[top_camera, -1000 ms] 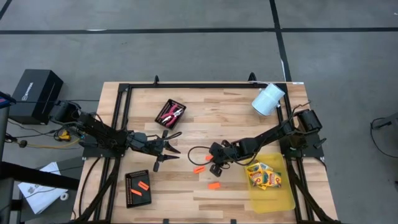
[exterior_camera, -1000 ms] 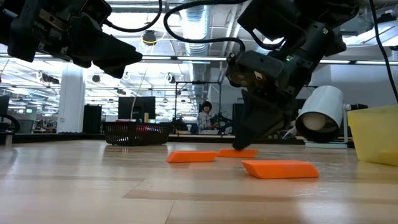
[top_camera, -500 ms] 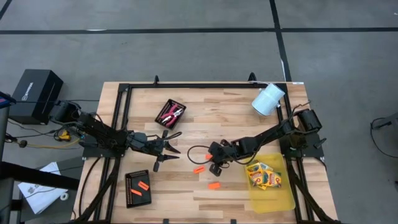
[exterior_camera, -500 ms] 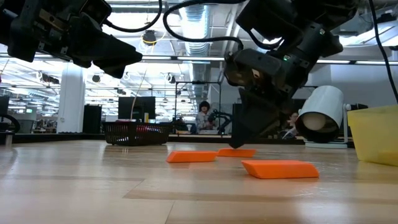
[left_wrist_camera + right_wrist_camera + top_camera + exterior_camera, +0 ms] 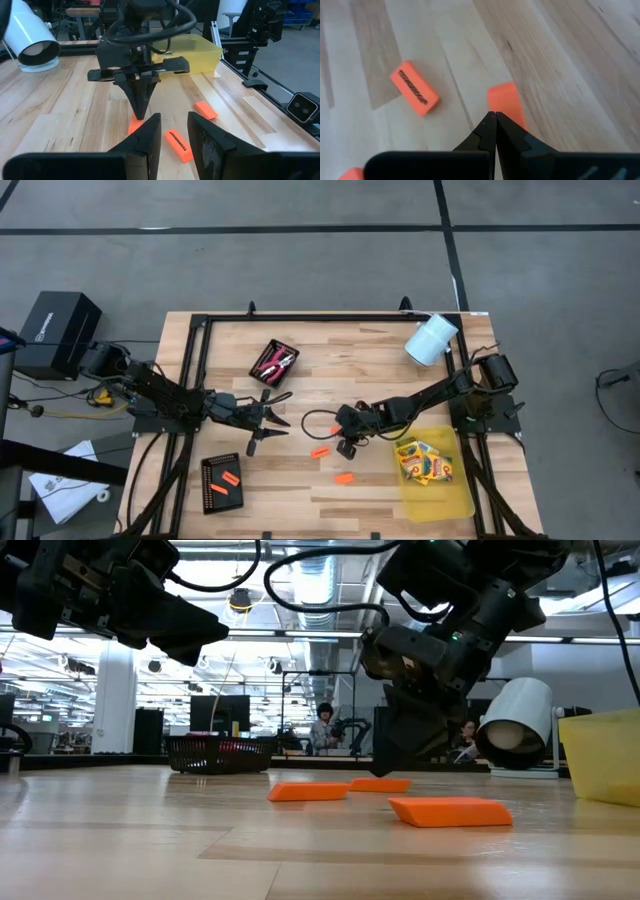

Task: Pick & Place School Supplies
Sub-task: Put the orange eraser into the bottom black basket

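The right gripper [image 5: 494,116], jaws pressed shut and empty, hung just above an orange eraser [image 5: 506,102] whose long axis ran straight ahead of its tips, the left gripper [image 5: 262,432] being farther off.

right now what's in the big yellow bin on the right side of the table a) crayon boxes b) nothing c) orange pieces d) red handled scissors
a: in the high view the yellow bin holds the yellow crayon boxes with green marks, while the scissors lie in a black mesh tray farther back.
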